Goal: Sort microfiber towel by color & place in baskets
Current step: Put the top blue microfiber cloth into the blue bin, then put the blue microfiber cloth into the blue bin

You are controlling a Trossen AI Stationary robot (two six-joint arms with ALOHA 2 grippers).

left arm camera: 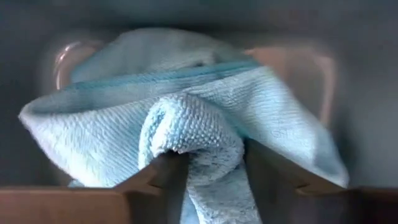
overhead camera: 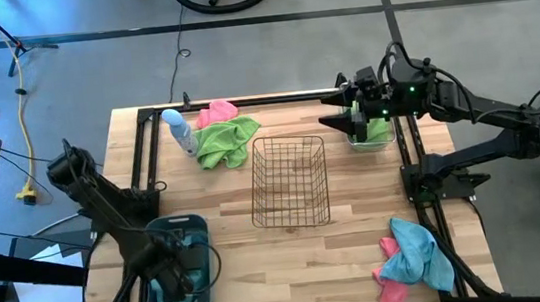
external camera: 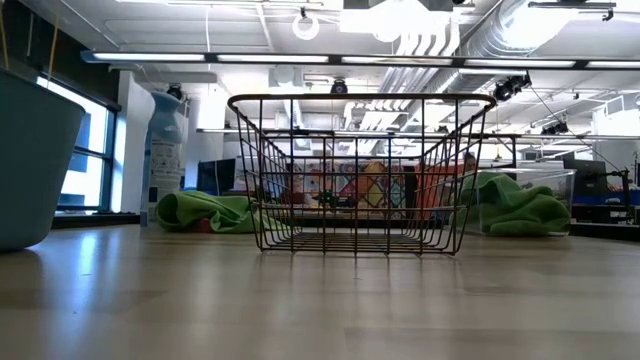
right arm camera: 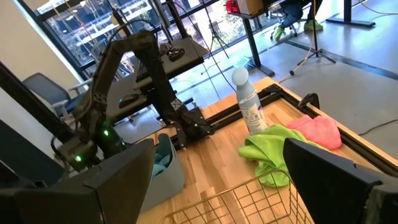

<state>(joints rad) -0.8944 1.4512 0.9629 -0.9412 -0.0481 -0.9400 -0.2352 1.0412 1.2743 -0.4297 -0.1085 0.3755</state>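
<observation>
The left gripper [left arm camera: 211, 177] pinched a light blue towel [left arm camera: 186, 118] inside the grey-blue tub [overhead camera: 193, 225], while the right gripper [right arm camera: 217, 180], fingers spread, hovered above the clear bin [overhead camera: 373, 138].

We read this as a robotics lab or industrial test space, not a home. The wooden counter [overhead camera: 351, 253] sits in a black metal frame [overhead camera: 245, 102] with two dark arms bolted at its sides. Floor [overhead camera: 269, 45] is bare polished concrete with taped lines, a yellow cable [overhead camera: 21, 107] and a tripod leg. In the low view we see open ceiling ducts [external camera: 450, 30] and strip lights [external camera: 300, 60]. The right wrist view shows big glazed windows [right arm camera: 81, 25], an office chair [right arm camera: 43, 87], desks and stands.
</observation>
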